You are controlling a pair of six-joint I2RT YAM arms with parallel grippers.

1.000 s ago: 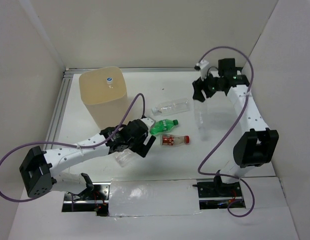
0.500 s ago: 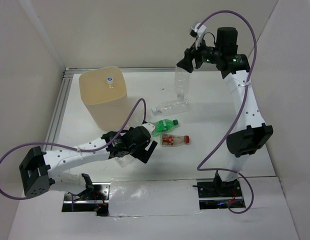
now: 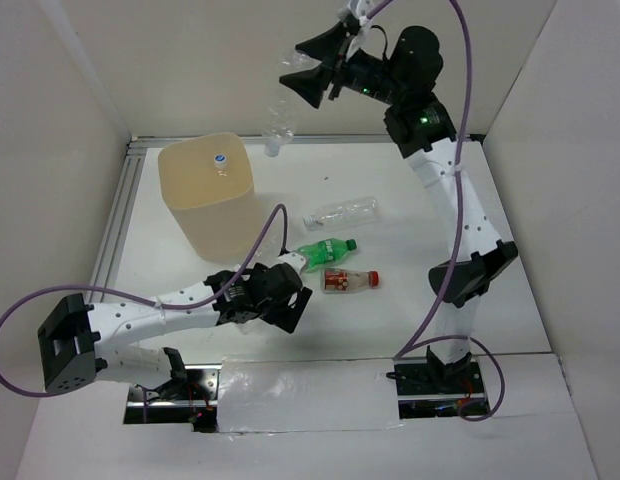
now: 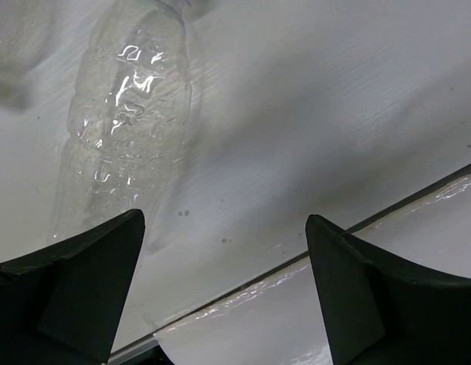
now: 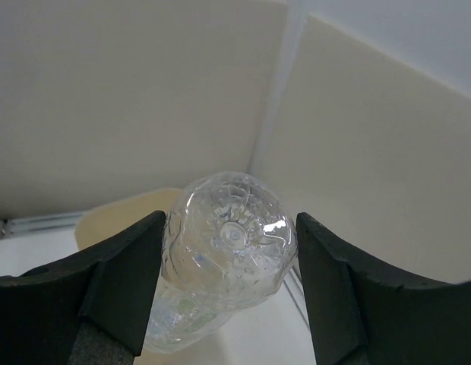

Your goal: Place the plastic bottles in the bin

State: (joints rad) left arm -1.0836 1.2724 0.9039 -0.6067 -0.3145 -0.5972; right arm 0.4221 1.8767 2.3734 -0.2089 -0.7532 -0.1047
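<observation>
I count six bottles and one bin (image 3: 205, 215). The bin stands upright at the far left of the counter (image 3: 410, 320). Through its open top I see one bottle end (image 3: 221, 160), white and round with a blue mark whose writing is too small to read.

Three bottles lie on their sides mid-counter, right of the bin. A clear bottle (image 3: 342, 212) with a white cap lies farthest. The green bottle (image 3: 325, 250) is nearer, and the red bottle (image 3: 350, 281), with a red cap and red label, lies just beside it. I cannot read either label.

The fifth, a crumpled bottle (image 4: 129, 129) with no label that I can see, lies flat on the counter under my left arm. The left end effector (image 4: 220, 251) hangs low over the counter with its jaws spread wide and nothing between them. That bottle runs away from the left finger (image 4: 76, 281), and I cannot tell whether they touch.

The sixth, the held bottle (image 3: 278, 115), is clear. The right end effector (image 5: 230, 258) is raised high at the far side, and its two fingers clamp the bottle near its base. The base faces the wrist camera and the neck hangs down. From overhead it sits up and to the right of the bin, not over the mouth
</observation>
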